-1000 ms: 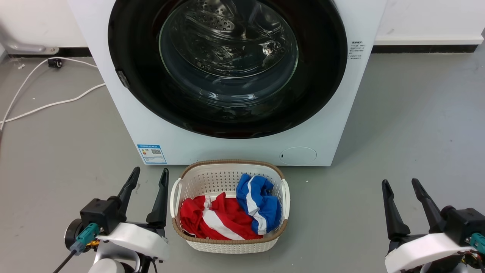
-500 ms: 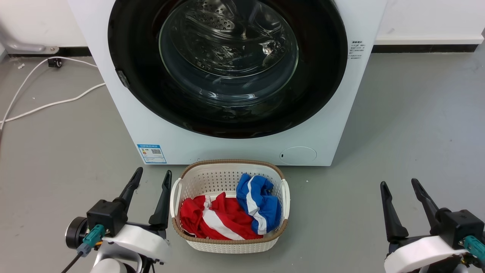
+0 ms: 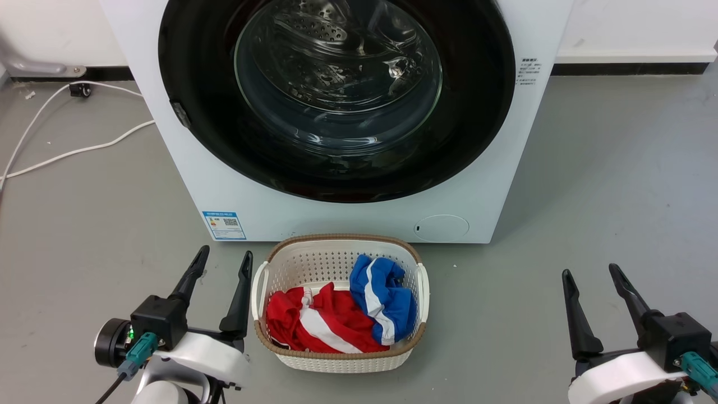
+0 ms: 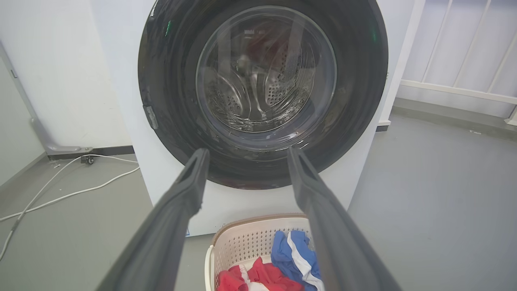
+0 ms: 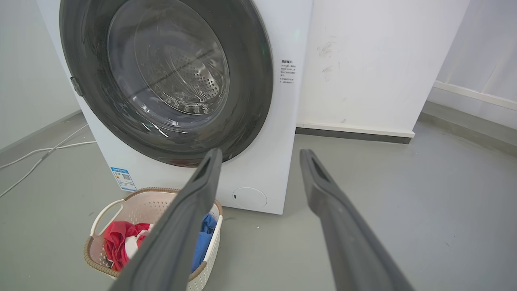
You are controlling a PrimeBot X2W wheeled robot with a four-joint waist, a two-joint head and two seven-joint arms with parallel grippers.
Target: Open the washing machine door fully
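The left tool (image 3: 225, 252) and right tool (image 3: 589, 270) are hovering low, each with its fingers spread apart, on either side of the laundry basket (image 3: 336, 242) on the floor. The washing machine door (image 3: 477, 112) is sitting shut on the washing machine (image 3: 348, 220) beyond the basket, well apart from both tools.

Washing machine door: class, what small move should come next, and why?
Probably raise the left end effector toward the tab at the left rim of the washing machine door: it looks shut, and that open end effector sits low beside the laundry basket.

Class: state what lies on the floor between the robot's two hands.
In the head view, a white laundry basket holding red and blue clothes sits between the left hand and right hand.
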